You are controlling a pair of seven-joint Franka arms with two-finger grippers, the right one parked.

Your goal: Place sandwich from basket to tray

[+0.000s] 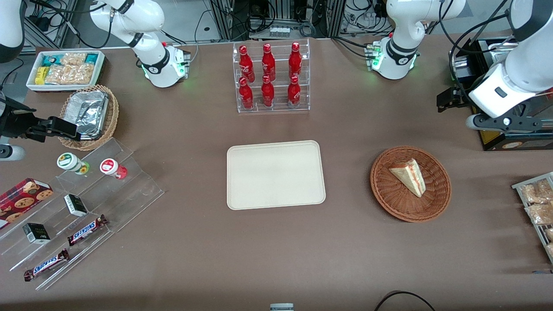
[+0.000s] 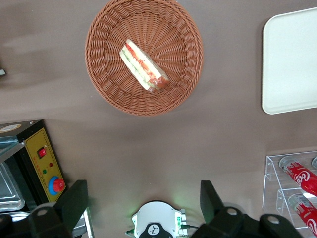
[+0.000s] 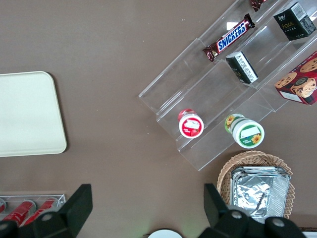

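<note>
The sandwich (image 1: 409, 176) is a pale bread wedge with red and green filling, lying in the round reddish-brown wicker basket (image 1: 434, 205). The wrist view shows the sandwich (image 2: 142, 65) in the basket (image 2: 106, 82) with its layered cut edge facing up. The cream tray (image 1: 275, 174) lies flat at the table's middle, beside the basket toward the parked arm's end; one side of the tray (image 2: 292, 64) also shows from the wrist. My gripper (image 1: 449, 100) hangs high over the table, farther from the front camera than the basket. Seen from the wrist, the gripper (image 2: 142, 203) is open with nothing between its fingers.
A clear rack of red bottles (image 1: 270, 77) stands farther from the front camera than the tray. A black box with a yellow control panel (image 2: 42, 166) sits near my gripper. A wire rack of snack packets (image 1: 538, 207) lies at the working arm's end of the table.
</note>
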